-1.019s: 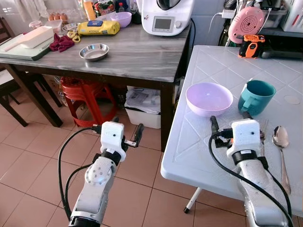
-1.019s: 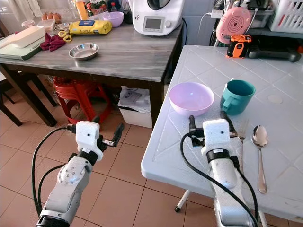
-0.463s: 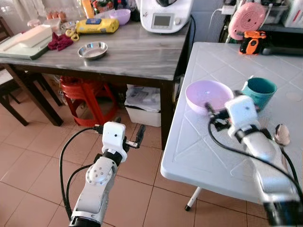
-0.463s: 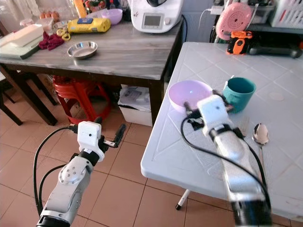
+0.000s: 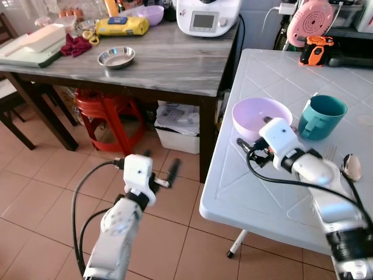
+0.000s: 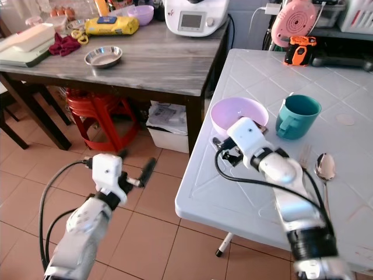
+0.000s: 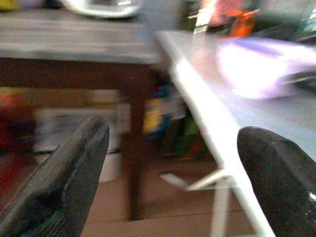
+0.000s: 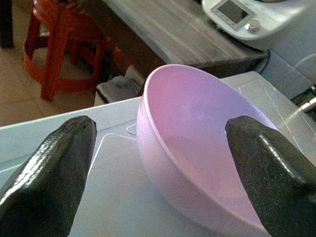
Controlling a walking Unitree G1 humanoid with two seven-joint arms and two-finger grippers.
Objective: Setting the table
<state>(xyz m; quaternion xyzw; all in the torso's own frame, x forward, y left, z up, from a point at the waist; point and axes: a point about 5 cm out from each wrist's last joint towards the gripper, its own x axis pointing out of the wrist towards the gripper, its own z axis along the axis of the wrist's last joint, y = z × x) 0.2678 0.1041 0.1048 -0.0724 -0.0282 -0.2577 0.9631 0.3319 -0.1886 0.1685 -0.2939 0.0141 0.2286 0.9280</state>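
A lilac bowl (image 5: 256, 111) stands on the white table (image 5: 233, 192) near its left edge. Just right of it is a teal mug (image 5: 322, 116), with a spoon (image 5: 349, 166) lying nearer me. My right gripper (image 5: 252, 135) is low over the table at the bowl's near side and open. In the right wrist view only the bowl's near rim sits between its spread fingers (image 8: 54, 163), and neither finger touches it. My left gripper (image 5: 160, 162) hangs open over the tiled floor, left of the white table, holding nothing.
A grey wooden table (image 5: 169, 58) behind carries a steel dish (image 5: 115, 56), a yellow packet (image 5: 121, 25) and a white kitchen machine (image 5: 208, 14). A red stool (image 5: 108, 108) and a white box (image 5: 178, 125) sit beneath it. An orange tool (image 5: 315, 49) lies at the white table's back.
My right gripper has moved forward and to the left, from beside the mug and spoon to the near side of the lilac bowl. The left arm has barely moved.
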